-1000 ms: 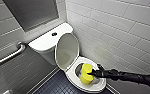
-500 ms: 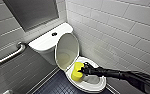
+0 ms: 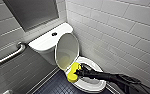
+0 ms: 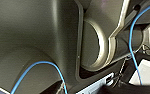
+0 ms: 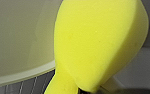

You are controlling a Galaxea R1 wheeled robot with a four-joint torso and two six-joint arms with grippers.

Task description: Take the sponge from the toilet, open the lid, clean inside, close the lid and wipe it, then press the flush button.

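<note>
The white toilet [image 3: 47,42] stands in the corner with its oval lid [image 3: 67,51] raised against the tank. The small dark flush button [image 3: 54,34] sits on the tank top. My right gripper [image 3: 78,73] reaches in from the right and is shut on the bright yellow sponge [image 3: 73,72], which is pinched in its middle. It hangs at the bowl's front-left rim [image 3: 91,86], just below the lid's lower edge. The right wrist view has the sponge [image 5: 98,42] large and close, with the lid's pale inner face [image 5: 18,37] behind it.
A grey grab bar [image 3: 8,56] runs along the left wall. White tiled walls close in behind and to the right of the toilet. Dark floor tiles [image 3: 53,86] lie in front. The left wrist view faces the robot's own dark body and a blue cable [image 4: 133,37].
My right gripper has carried the sponge a little to the left and lower, toward the bowl's front-left rim. The lid stays up.
</note>
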